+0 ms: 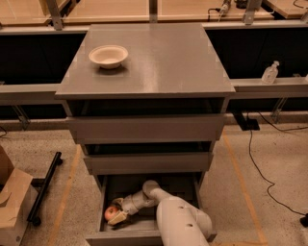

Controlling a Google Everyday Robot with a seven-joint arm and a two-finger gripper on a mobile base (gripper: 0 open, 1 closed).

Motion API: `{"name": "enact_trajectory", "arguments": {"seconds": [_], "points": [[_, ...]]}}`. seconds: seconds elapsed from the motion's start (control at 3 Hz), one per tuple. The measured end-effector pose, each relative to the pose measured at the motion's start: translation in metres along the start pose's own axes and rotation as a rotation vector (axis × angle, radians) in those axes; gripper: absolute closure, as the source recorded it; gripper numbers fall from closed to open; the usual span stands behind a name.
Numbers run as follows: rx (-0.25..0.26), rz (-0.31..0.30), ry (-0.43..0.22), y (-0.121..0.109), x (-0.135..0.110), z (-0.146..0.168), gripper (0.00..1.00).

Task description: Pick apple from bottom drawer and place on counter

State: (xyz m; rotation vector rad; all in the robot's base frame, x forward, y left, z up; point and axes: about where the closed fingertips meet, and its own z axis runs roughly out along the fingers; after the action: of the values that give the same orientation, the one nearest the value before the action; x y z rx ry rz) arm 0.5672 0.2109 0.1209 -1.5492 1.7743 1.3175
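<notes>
There is one cardboard box (12, 206) at the far left, one black bar (45, 185) lying on the floor beside it, one white bowl (108, 55), one apple (111, 212), one gripper (117, 215) on one white arm (180, 223), three grey drawers stacked in one cabinet, and one clear bottle (270, 73) at the right. The surface (163, 57) is the cabinet's flat grey top, smooth with a faint sheen, and it carries only the bowl, which stands upright near its left edge, about midway front to back. Below it the top drawer (144, 129) and the middle drawer (147, 162) step forward a little, each narrower than the one above, and the bottom drawer (120, 237) is pulled out farthest, its inside open to view. Light wooden tables (120, 9) run along the back, grey rails pass on either side of the cabinet, and the bottle stands on the right rail. The floor (269, 192) is speckled, with orange tape lines (67, 192) left and right of the cabinet and a dark cable (255, 153) trailing at the right. The apple lies in the left front part of the bottom drawer, near its left wall, red with a paler patch; it looks round, with no long axis to name, and which way its stem points cannot be told. The gripper is down inside the drawer just right of the apple and touching it, the arm reaching in from the right front; whether it has grasped the apple cannot be told.
</notes>
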Motion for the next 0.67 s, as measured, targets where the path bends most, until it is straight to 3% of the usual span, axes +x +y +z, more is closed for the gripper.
{"name": "enact_trajectory", "arguments": {"seconds": [0.67], "points": [[0.025,0.001,-0.005,-0.0017,0.0013,-0.0079,0.88]]}}
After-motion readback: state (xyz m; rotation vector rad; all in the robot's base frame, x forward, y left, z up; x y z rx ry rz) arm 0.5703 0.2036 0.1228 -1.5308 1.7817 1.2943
